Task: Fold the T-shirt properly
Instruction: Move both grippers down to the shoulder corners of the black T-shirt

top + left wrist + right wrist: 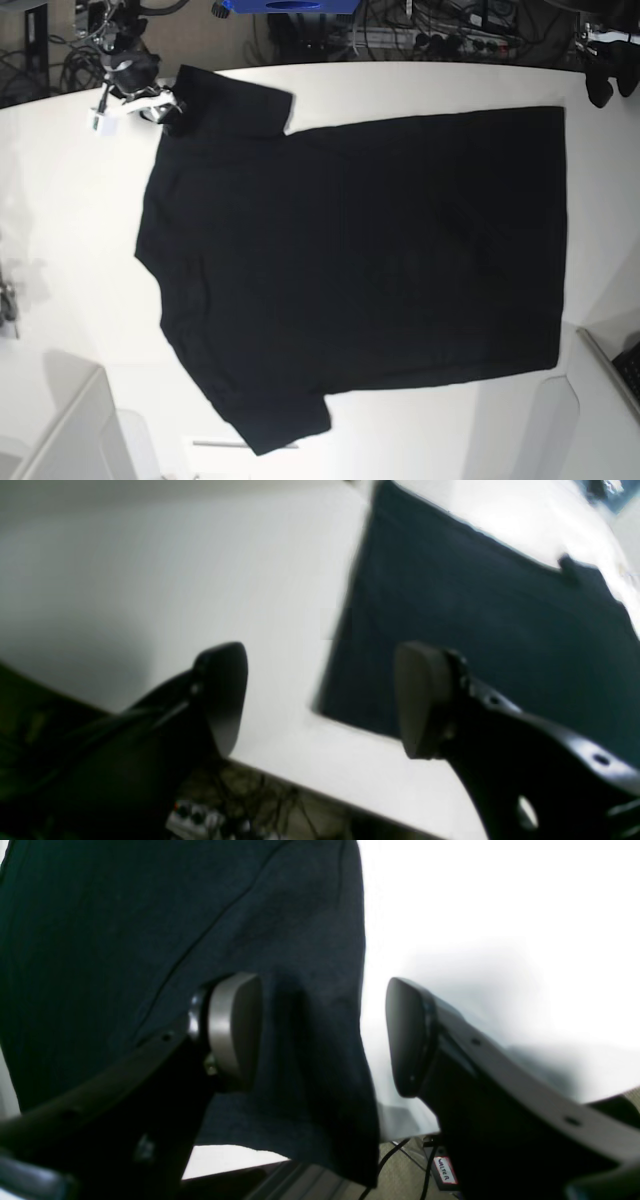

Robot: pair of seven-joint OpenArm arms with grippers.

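The black T-shirt [350, 270] lies spread flat on the white table [60, 250], neck to the left and hem to the right. My right gripper [150, 95] is at the far left sleeve. In the right wrist view it [322, 1035] is open, one finger over the sleeve cloth [150, 915], which droops over the table edge. My left gripper [603, 75] is at the far right, beyond the hem corner. In the left wrist view it [320, 695] is open and empty above the table [150, 580], with the shirt's corner [475, 630] just beyond the fingertips.
Cables and power strips [440, 30] lie past the table's far edge, with a blue object [290, 5] there. A small white box hangs from the right gripper. Grey panels [60, 430] stand at the near corners. The floor shows below the table edge [225, 820].
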